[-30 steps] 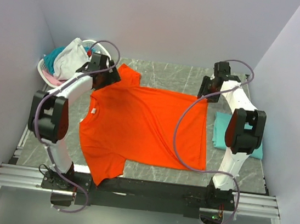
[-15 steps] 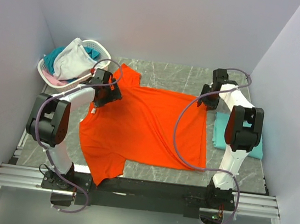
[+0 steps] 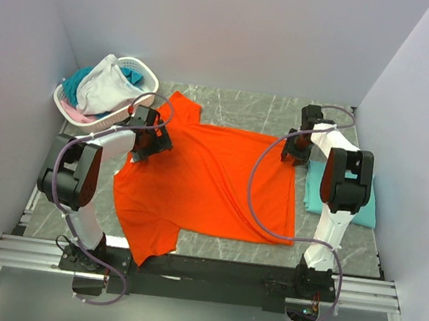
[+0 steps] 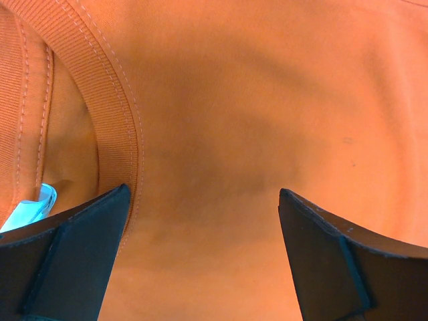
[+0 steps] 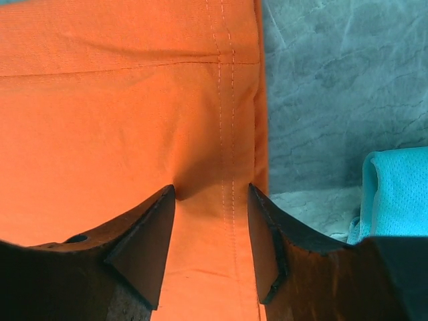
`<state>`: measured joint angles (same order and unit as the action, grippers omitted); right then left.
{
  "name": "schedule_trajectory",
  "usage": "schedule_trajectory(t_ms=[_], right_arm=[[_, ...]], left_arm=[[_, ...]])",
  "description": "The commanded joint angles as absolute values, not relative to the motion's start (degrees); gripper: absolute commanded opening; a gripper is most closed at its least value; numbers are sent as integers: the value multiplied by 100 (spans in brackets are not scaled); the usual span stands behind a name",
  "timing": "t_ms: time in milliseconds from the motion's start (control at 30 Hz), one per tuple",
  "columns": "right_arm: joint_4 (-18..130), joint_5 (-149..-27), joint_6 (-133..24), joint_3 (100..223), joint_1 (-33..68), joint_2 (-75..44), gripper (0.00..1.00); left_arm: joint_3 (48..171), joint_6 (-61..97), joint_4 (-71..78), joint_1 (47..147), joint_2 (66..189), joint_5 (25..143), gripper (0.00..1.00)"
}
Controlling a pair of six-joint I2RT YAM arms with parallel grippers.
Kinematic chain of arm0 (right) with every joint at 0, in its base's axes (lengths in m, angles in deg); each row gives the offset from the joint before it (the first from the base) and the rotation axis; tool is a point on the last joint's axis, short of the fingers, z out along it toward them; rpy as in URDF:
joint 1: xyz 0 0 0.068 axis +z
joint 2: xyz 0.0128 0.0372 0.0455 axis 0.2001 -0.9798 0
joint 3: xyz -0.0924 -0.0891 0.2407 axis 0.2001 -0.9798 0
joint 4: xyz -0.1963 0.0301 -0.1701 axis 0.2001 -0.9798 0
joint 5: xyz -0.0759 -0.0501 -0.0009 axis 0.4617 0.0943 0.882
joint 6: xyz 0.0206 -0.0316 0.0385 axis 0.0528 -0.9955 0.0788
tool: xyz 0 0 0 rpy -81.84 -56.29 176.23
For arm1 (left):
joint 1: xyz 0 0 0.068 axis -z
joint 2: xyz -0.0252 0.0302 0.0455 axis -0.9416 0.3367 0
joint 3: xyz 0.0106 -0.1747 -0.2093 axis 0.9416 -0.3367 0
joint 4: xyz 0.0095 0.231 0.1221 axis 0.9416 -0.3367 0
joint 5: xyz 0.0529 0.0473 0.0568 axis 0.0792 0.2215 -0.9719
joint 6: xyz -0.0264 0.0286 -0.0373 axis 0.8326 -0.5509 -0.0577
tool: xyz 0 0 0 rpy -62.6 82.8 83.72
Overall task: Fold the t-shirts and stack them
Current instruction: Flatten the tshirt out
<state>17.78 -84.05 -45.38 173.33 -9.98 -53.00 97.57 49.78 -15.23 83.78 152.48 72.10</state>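
Right wrist view: right gripper half-spread astride the hem of the orange t-shirt flat on the table, left gripper spread wide at its collar, so a shallow pinch could slip off.

Bright even light, sharp top view, soft shadow on orange t-shirt under left tool

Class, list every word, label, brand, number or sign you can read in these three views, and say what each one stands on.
No readable text in any view.
The pale blue neck tag inside the collar of the orange t-shirt: only a corner shows, nothing legible.
The orange t-shirt, the folded teal t-shirt and the white basket: plain, no print or sign visible.
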Motion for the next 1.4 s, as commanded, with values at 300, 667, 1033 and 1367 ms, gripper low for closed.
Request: schedule_trajectory(t_ms=[300, 667, 1033, 1367], right_arm=[[1842, -8275, -4513, 17657, -1058, -5377, 35], [1711, -8196, -4583, 17895, -1075, -5482, 11], [1737, -8406, -4522, 17930, -1084, -5720, 25], [1851, -8451, -4443, 17895, -1084, -5685, 0]], left_arm=[[9764, 5039, -1502, 8395, 15247, 7158, 100], [9764, 5022, -1564, 8395, 15273, 7070, 99], [9764, 5022, -1573, 8395, 15282, 7061, 99], [9764, 5013, -1573, 8395, 15299, 7044, 99]])
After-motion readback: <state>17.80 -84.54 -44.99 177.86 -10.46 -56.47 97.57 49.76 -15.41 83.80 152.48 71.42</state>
